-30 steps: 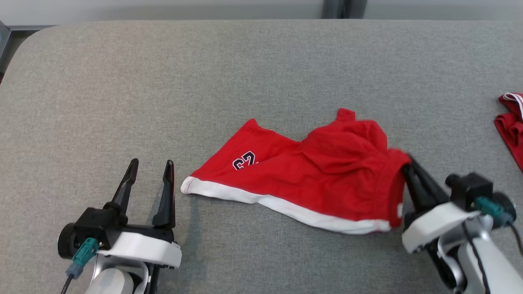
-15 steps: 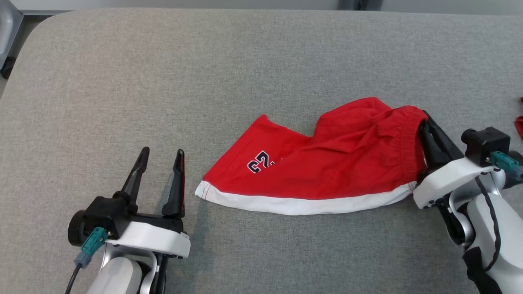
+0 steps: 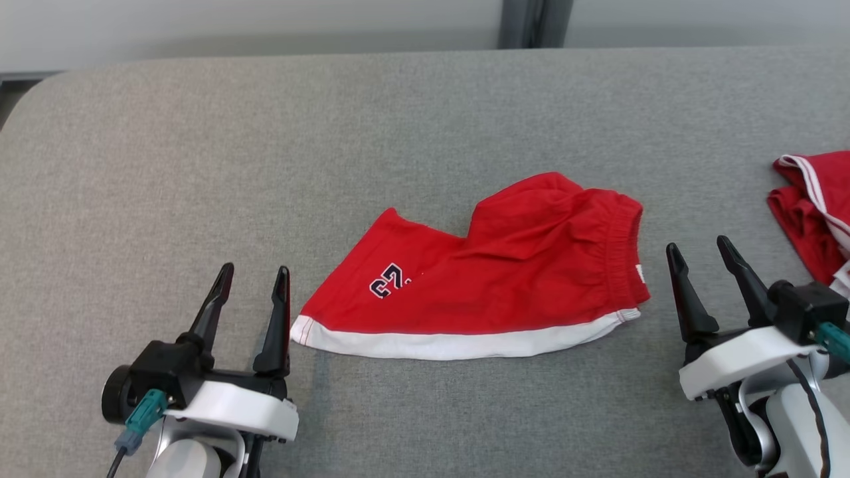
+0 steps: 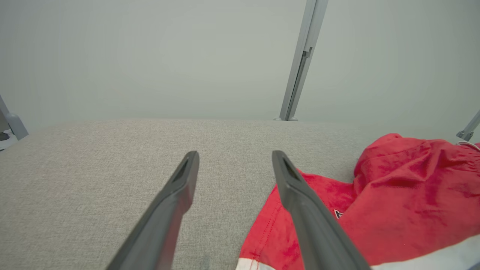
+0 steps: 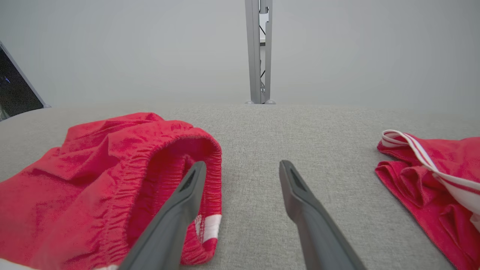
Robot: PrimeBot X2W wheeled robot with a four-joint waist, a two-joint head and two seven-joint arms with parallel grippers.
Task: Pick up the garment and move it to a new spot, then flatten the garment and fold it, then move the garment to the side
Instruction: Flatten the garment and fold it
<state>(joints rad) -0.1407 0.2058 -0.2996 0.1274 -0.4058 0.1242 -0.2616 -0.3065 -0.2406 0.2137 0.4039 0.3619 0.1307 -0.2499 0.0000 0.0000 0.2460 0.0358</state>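
Red shorts point(image 3: 505, 279): lie rumpled in the middle of the grey desk point(image 3: 398, 133). Left tool point(image 3: 255, 267): hovers low just beside the white hem corner, fingers forward, spread wide, empty. Right tool point(image 3: 697, 243): hovers just beside the waistband, fingers forward, spread wide, empty.

The left gripper point(image 3: 255, 268) and the right gripper point(image 3: 697, 243) each have two long, tapering black fingers point(image 3: 275, 318) set in a black block point(image 3: 166, 365) over a white wrist shell point(image 3: 229, 406). A teal plug point(image 3: 143, 410) with a dark cable point(image 3: 111, 463) juts from each wrist, and the forearms point(image 3: 182, 463) are pale grey.
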